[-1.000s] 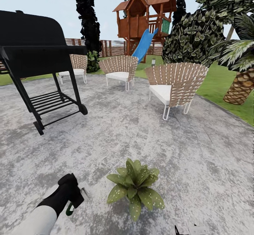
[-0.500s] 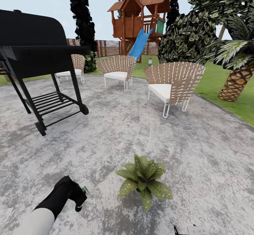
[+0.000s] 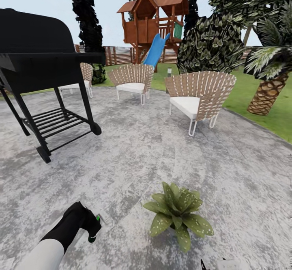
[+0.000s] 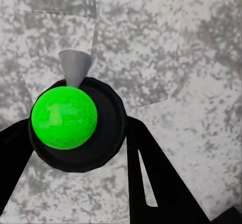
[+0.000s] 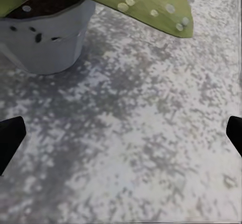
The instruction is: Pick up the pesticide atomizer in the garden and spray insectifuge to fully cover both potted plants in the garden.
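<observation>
Here the left gripper (image 3: 94, 224) grips the pesticide atomizer (image 4: 64, 117) beside the speckled potted plant (image 3: 178, 215) (right fingers (image 5: 10, 135) spread, empty); aim the nozzle squarely over every leaf.

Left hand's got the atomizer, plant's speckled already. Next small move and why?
Probably swing the left hand right, toward the potted plant, then spray. It holds the pesticide atomizer over bare patio, beside the plant rather than above it. Whitish specks dot some leaves, but coverage looks patchy, so more passes seem needed.
</observation>
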Robot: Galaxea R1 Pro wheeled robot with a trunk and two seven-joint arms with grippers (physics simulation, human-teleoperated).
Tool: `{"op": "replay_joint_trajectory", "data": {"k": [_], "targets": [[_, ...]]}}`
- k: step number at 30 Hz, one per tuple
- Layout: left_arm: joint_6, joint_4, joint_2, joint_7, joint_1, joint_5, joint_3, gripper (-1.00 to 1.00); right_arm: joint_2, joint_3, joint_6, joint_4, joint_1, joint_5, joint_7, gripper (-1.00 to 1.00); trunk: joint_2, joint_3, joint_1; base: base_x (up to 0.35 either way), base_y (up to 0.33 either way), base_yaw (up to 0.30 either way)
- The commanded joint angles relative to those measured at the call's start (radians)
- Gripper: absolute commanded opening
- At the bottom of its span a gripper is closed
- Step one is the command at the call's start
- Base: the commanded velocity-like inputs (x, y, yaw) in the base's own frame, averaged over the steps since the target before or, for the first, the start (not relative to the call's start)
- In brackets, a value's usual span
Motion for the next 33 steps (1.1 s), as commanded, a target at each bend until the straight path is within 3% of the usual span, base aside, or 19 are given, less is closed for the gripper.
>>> {"op": "replay_joint_trajectory", "data": {"k": [1, 19, 23, 26, 27, 33], "targets": [[0.004, -0.002, -0.001, -0.007, 0.000, -0.005, 0.003, -1.00, 0.000, -0.006, -0.004, 0.001, -0.001, 0.010, -0.003, 1.00, 0.000, -0.001, 0.000, 0.031, 0.051, -0.293], [-0.001, 0.001, -0.002, -0.007, 0.000, -0.005, 0.004, -1.00, 0.000, -0.005, -0.003, 0.003, -0.001, 0.012, -0.003, 1.00, 0.000, 0.007, 0.000, 0.001, 0.002, -0.297], [-0.006, 0.011, 0.012, -0.010, 0.001, -0.004, 0.005, -1.00, 0.000, -0.005, -0.002, 0.003, -0.001, 0.012, -0.003, 1.00, 0.000, 0.008, 0.000, 0.000, 0.000, -0.298], [-0.007, 0.009, 0.033, -0.021, -0.007, -0.047, -0.014, -1.00, 0.000, -0.005, -0.002, 0.003, -0.001, 0.012, -0.003, 1.00, 0.000, 0.009, 0.000, 0.000, 0.000, -0.298], [-0.004, 0.004, 0.034, -0.050, -0.010, -0.091, -0.020, -1.00, 0.000, -0.005, -0.002, 0.003, -0.001, 0.011, -0.003, 1.00, 0.000, 0.010, 0.000, 0.000, 0.000, -0.298], [0.007, -0.028, 0.030, -0.179, -0.020, -0.232, -0.022, -1.00, 0.000, -0.005, -0.002, 0.003, -0.001, 0.011, -0.003, 1.00, 0.000, 0.012, 0.000, 0.000, 0.000, -0.298]]}}
